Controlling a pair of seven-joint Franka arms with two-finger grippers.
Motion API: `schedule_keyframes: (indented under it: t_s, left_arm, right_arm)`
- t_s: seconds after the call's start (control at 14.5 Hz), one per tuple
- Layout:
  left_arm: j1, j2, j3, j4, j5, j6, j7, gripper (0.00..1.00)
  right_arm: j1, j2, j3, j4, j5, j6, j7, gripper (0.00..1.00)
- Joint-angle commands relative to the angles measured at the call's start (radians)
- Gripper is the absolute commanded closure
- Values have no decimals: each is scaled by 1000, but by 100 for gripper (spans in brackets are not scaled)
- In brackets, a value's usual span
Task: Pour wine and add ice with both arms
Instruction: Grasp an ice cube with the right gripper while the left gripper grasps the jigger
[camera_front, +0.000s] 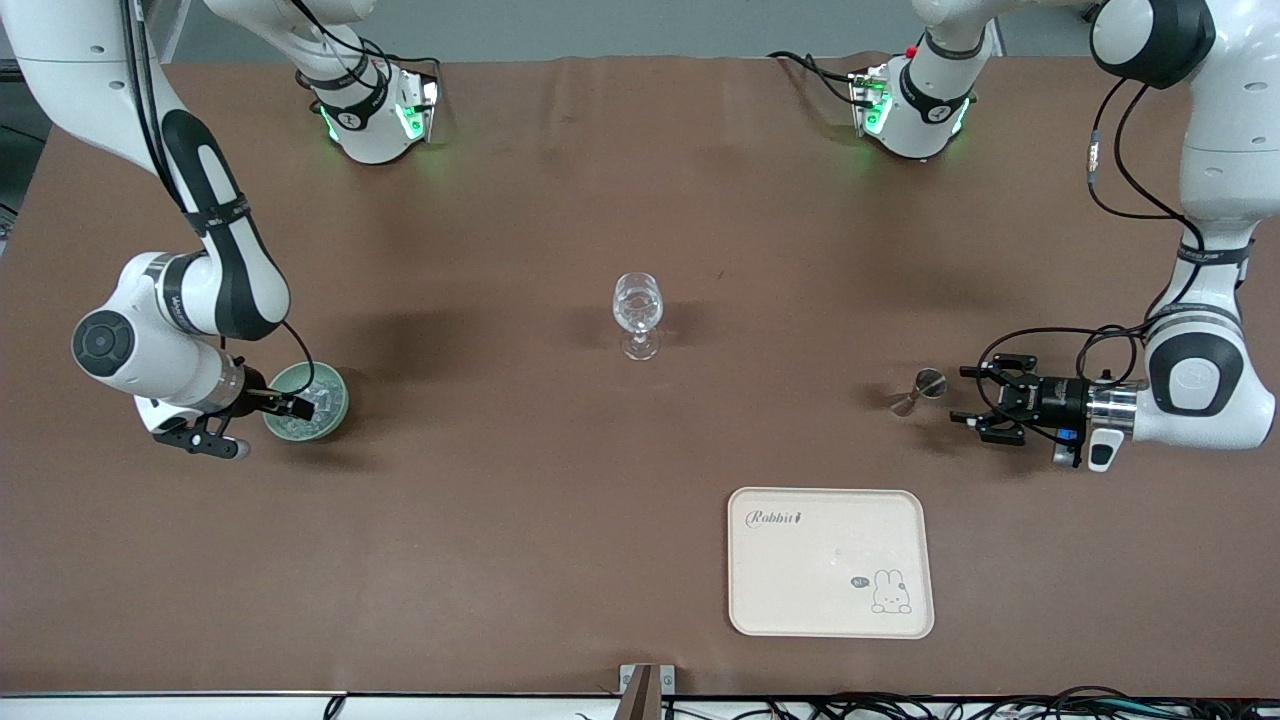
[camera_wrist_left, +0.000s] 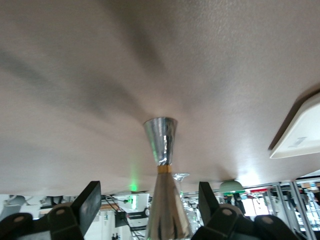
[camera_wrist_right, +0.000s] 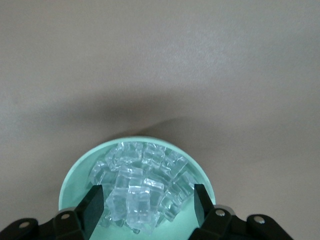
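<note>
Brown table (camera_front: 560, 560): we're at grasp stage, right gripper (camera_wrist_right: 145, 202) fingers wide over ice (camera_wrist_right: 142, 185) in green bowl (camera_front: 332, 412), left gripper (camera_front: 975, 400) wide beside steel jigger (camera_front: 920, 388); next, close both.

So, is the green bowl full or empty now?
Full: the green bowl holds a heap of ice, seen between the right gripper's open fingers.

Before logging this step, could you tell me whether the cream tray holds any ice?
No, the cream tray lies bare, and the ice sits in the green bowl.
</note>
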Motion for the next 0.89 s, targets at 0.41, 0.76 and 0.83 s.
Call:
schedule_keyframes:
  t_s: [0.41,0.76,0.83]
  left_arm:
    - [-39,42,-6,-3,-70,26,-100,19]
    - [-45,52,-10,-17,-70,24,-86,27]
    - [-45,52,-12,-19,-70,20,-83,28]
  right_arm:
    - [6,-14,0,-48,19,8,9,47]
    - [13,-14,0,-48,19,8,9,53]
    - [13,-14,0,-48,19,8,9,55]
